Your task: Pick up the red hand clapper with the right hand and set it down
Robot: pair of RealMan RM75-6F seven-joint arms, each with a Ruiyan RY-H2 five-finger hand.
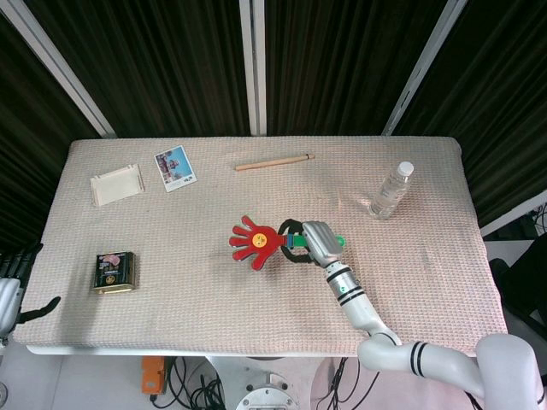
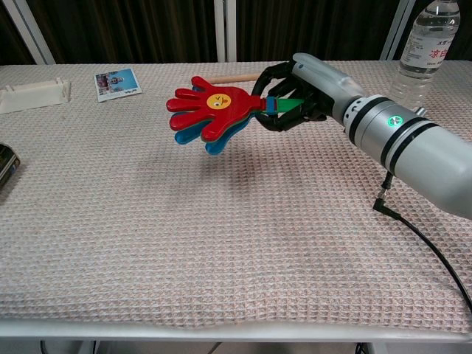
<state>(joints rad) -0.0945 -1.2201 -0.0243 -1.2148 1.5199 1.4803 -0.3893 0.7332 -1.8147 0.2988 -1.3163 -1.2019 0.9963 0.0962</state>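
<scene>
The red hand clapper (image 1: 254,241) (image 2: 210,112) has a yellow face on its palm, blue and green layers under the red one, and a green handle. My right hand (image 1: 313,243) (image 2: 299,92) grips that handle and holds the clapper level above the cloth near the table's middle; its shadow falls on the cloth below. The clapper's fingers point toward the table's left side. The silver body and dark fingers of my left hand (image 1: 19,286) show, at the bottom left corner beyond the table edge, holding nothing.
A clear water bottle (image 1: 390,190) (image 2: 432,38) stands at the right rear. A wooden stick (image 1: 273,161) lies at the back, a photo card (image 1: 174,168) and white tray (image 1: 117,184) at the back left, a dark tin (image 1: 114,272) at the front left. A black cable (image 2: 420,234) trails from my right arm.
</scene>
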